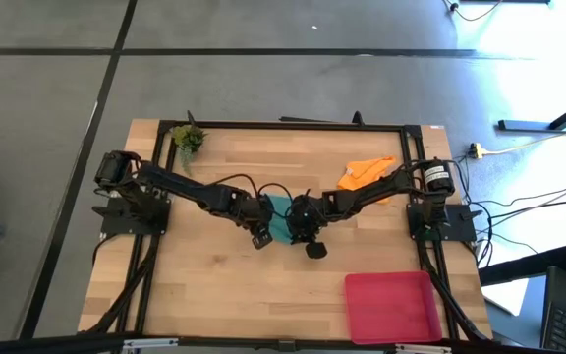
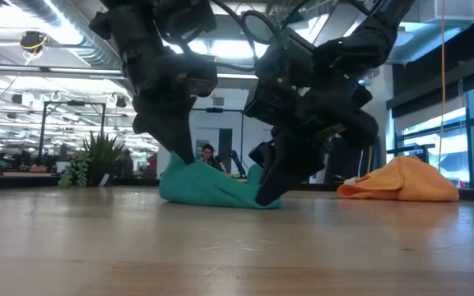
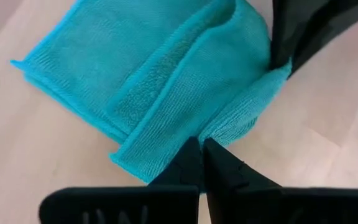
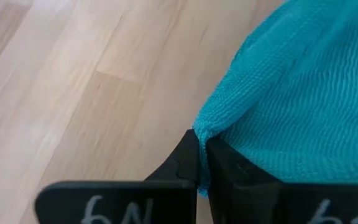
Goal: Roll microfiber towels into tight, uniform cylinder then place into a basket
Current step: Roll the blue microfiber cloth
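Both tools are working at the desk (image 1: 214,285) centre: the left tool (image 3: 202,148) is pinching the near folded edge of the teal towel (image 1: 281,214), and the right tool (image 4: 201,149) is clamping a corner of it, so the cloth is being kept taut for rolling. The orange towel (image 1: 366,171) is lying behind the right tool, and the basket (image 1: 392,306) is waiting well apart from it, near the desk's front corner.

Light wood-plank table (image 1: 214,265) carries: crumpled teal microfiber towel (image 1: 280,216), bunched orange microfiber towel (image 1: 364,172), shallow red-pink rectangular basket (image 1: 391,307) — green plant sprig (image 1: 188,139) at far corner.
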`<state>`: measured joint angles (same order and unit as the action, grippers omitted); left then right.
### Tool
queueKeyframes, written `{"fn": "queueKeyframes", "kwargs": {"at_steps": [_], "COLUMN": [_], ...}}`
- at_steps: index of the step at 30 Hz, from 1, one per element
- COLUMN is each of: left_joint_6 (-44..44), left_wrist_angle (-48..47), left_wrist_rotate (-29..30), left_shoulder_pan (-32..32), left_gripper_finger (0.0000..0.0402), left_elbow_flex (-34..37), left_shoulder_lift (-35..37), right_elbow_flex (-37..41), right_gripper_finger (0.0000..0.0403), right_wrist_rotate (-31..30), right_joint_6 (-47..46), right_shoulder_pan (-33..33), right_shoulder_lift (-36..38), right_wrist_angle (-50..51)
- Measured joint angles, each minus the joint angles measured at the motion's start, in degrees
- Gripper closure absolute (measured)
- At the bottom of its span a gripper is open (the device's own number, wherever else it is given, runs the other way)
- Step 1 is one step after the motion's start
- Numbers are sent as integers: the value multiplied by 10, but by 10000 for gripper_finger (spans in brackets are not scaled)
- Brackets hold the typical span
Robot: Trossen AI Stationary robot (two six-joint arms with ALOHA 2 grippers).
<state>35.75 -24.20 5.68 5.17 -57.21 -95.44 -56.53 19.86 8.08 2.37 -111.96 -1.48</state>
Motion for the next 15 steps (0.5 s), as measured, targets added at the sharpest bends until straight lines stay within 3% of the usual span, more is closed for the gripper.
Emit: {"fn": "queueKeyframes", "kwargs": {"at_steps": [15], "left_joint_6": [-63], "left_wrist_angle": [45], "left_wrist_rotate": [106], "left_shoulder_pan": [2], "left_gripper_finger": [401], "left_elbow_flex": [0], "left_shoulder_lift": [-32], "right_elbow_flex": [0], "right_gripper_finger": [390], "right_wrist_rotate": [3], "right_joint_6": [2], "right_shoulder_pan": [0], "right_shoulder_lift": [0], "right_wrist_angle": [-1]}}
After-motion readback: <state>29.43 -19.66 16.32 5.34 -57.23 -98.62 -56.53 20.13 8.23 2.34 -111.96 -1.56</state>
